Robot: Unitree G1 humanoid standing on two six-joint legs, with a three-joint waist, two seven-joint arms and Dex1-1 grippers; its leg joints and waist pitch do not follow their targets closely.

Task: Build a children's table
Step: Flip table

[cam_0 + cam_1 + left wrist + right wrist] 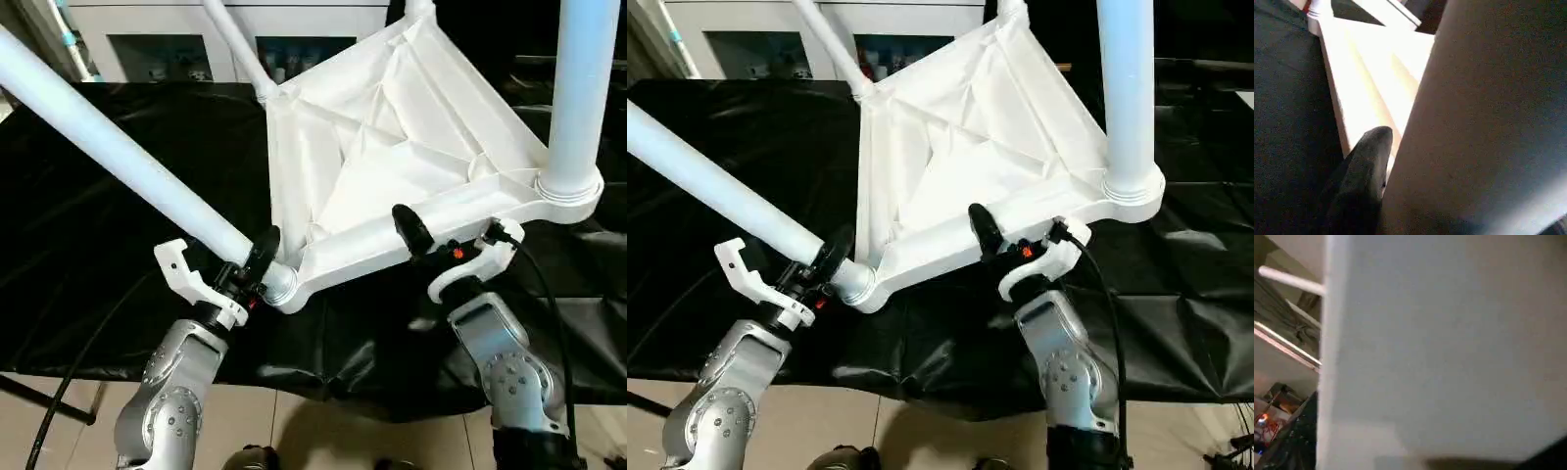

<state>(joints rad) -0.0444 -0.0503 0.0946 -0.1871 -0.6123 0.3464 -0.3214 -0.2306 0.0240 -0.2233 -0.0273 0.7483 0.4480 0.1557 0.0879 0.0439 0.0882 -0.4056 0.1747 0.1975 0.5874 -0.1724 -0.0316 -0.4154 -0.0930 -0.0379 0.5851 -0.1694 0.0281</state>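
The top is held tilted by its rim in the right gripper's clamped jaws so the leg, clamped in the left gripper, can be seated.

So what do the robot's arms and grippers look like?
Both forearms are shiny silver metal with round bolted joints. The left gripper has black fingers on a white plastic bracket, and so does the right gripper, which also shows a small red light. A black cable loops down beside the right arm, and another runs by the left.
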